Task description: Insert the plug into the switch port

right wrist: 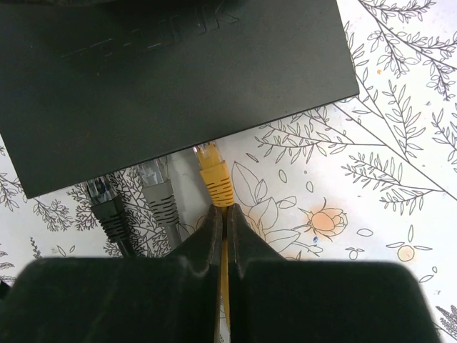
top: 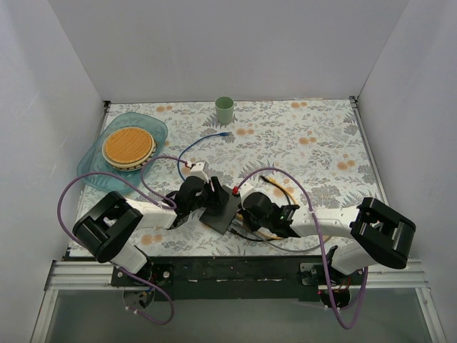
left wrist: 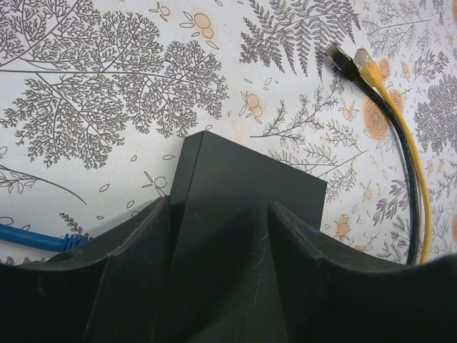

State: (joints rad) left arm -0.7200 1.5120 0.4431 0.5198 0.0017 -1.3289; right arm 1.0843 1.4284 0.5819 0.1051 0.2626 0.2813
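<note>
The switch [top: 223, 211] is a flat dark grey box between the two arms. My left gripper [top: 207, 194] is shut on its left end; in the left wrist view the fingers [left wrist: 136, 246] flank the switch [left wrist: 243, 193]. In the right wrist view the switch [right wrist: 178, 78] fills the top. My right gripper [right wrist: 223, 218] is shut on the yellow cable just behind the yellow plug [right wrist: 214, 175]. The plug's clear tip meets the switch's near edge; its depth is hidden. A grey plug [right wrist: 161, 193] and a black plug [right wrist: 107, 207] sit at the same edge to its left.
Loose black [left wrist: 341, 61] and yellow [left wrist: 365, 63] plugs lie on the floral cloth right of the switch. A blue cable [top: 203, 143] runs behind. A green cup [top: 225, 109] stands at the back. A teal tray [top: 96, 168] with a plate sits far left.
</note>
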